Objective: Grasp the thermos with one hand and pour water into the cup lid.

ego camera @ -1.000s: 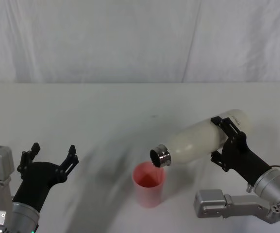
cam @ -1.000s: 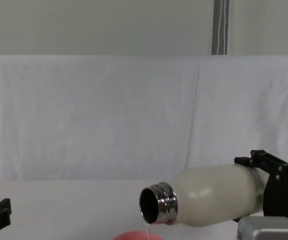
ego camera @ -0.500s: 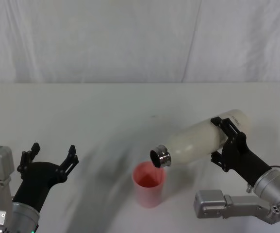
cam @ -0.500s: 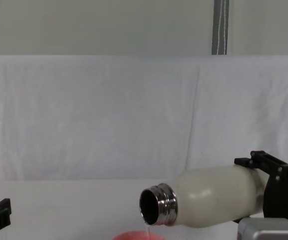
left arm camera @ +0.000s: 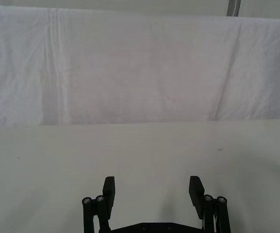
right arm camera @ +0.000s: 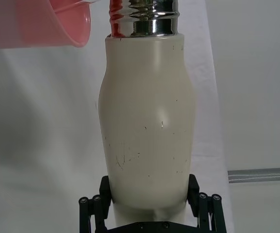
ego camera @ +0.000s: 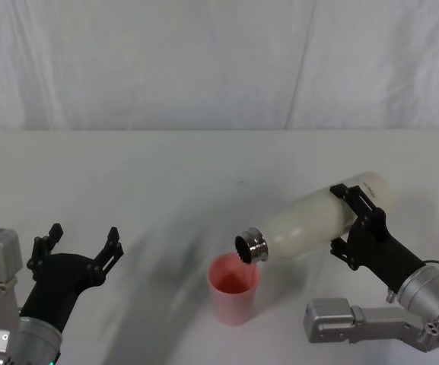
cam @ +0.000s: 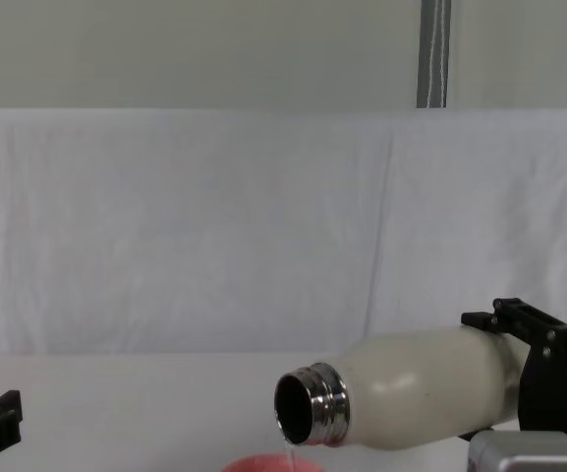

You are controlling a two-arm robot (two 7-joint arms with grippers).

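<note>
- Almost nothing has moved since one second ago: the thermos (ego camera: 314,221) has tipped only a little more, its base end now slightly lower in the chest view, and its steel neck (cam: 311,405) has stayed above the cup lid (ego camera: 233,287).
- Right gripper (ego camera: 354,220) is still clamped on the lower part of the thermos body, one finger on each side, holding the bottle nearly horizontal with the mouth pointing toward the robot's left and a little down.
- From the chest view a thin thread of water (cam: 290,452) falls from the lower lip of the mouth to the pink rim (cam: 273,464) of the cup lid, as it did in the earlier pictures.
- The cup lid stands upright on the white table (ego camera: 166,175), directly below the thermos mouth, in the same place as before.
- In the right wrist view the cream body (right arm camera: 147,126) fills the space between the black fingers (right arm camera: 103,196), and the pink cup lid (right arm camera: 38,24) shows next to the threaded neck.
- Left gripper (ego camera: 78,245) has not changed: it rests low at the robot's left, well apart from the cup lid, with its fingers (left arm camera: 108,190) spread wide and nothing between them.
</note>
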